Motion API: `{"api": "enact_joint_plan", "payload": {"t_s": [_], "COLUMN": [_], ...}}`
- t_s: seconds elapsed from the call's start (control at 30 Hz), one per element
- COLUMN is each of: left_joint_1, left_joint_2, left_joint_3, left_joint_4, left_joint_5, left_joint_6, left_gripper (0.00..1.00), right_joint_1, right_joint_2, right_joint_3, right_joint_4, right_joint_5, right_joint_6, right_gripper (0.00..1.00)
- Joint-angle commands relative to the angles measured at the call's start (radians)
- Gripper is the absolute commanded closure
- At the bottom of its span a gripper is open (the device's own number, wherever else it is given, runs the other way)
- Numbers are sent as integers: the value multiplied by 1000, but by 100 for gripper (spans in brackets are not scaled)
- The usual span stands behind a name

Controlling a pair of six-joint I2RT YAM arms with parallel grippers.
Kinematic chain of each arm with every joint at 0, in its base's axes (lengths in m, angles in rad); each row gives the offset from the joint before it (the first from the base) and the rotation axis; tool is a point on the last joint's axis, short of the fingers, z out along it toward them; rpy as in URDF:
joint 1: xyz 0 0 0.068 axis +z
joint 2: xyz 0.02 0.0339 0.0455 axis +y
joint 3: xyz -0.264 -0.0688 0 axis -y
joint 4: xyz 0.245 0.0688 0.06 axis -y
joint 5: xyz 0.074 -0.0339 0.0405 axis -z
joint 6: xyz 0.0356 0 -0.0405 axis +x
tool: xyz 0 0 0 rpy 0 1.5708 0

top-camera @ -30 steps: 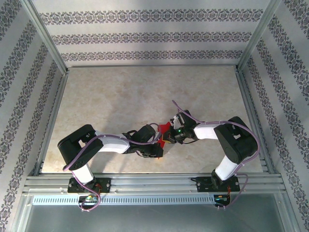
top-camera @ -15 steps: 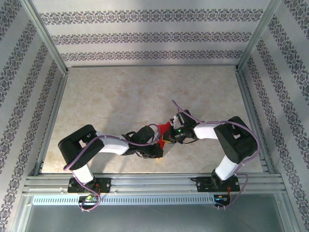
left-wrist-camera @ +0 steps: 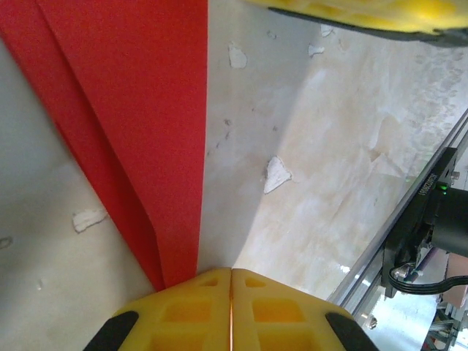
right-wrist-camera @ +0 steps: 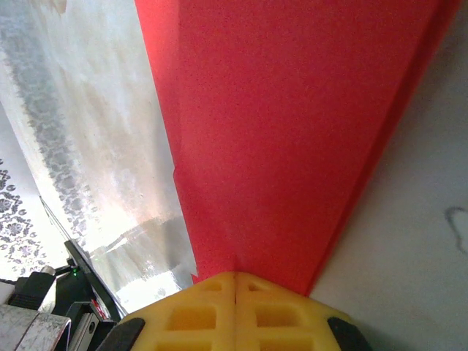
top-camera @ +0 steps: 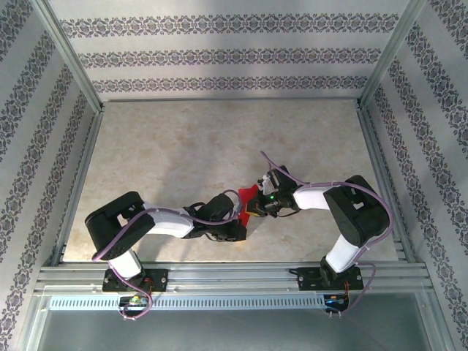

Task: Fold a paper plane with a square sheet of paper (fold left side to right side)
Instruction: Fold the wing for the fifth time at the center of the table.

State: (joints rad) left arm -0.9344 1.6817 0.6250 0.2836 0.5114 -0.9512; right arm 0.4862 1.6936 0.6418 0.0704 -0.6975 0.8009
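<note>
As left claw [left-wrist-camera: 231, 274] presses on red paper [left-wrist-camera: 146, 110], right claw [right-wrist-camera: 235, 278] pinches it.

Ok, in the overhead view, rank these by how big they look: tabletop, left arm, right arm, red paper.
1. tabletop
2. left arm and right arm, about alike, so not ranked against each other
3. red paper, partly covered by the arms

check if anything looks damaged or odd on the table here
The marbled tabletop looks chipped: pale flaked patches dot it beside the folded bright red paper. The paper itself seems untorn.
</note>
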Motion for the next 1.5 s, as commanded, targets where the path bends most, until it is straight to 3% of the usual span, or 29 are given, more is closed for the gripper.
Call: {"api": "enact_joint_plan", "payload": {"t_s": [0.0, 0.13, 0.3, 0.57, 1.1, 1.47], "left_joint_1": [-36, -38, -30, 72, 101, 102], "left_joint_2": [-13, -39, -117, -225, 47, 121], "left_joint_3": [-47, -74, -42, -13, 160, 175], "left_joint_4": [-29, 21, -71, -140, -98, -87], "left_joint_5": [9, 7, -20, 11, 115, 96], "left_joint_6": [-28, -46, -8, 46, 138, 175], "left_gripper": [90, 90, 90, 90, 90, 90], "right_joint_1": [-3, -2, 0, 3, 8, 11], "right_joint_2": [83, 86, 86, 87, 89, 92], "right_joint_3": [-32, -31, -28, -25, -25, -25], "right_joint_4": [-114, -112, -114, -113, -115, -117], "right_joint_5": [160, 158, 154, 154, 154, 158], "right_joint_6": [-25, -25, -25, -24, -22, -23], "right_gripper": [100, 100, 100, 100, 100, 100]}}
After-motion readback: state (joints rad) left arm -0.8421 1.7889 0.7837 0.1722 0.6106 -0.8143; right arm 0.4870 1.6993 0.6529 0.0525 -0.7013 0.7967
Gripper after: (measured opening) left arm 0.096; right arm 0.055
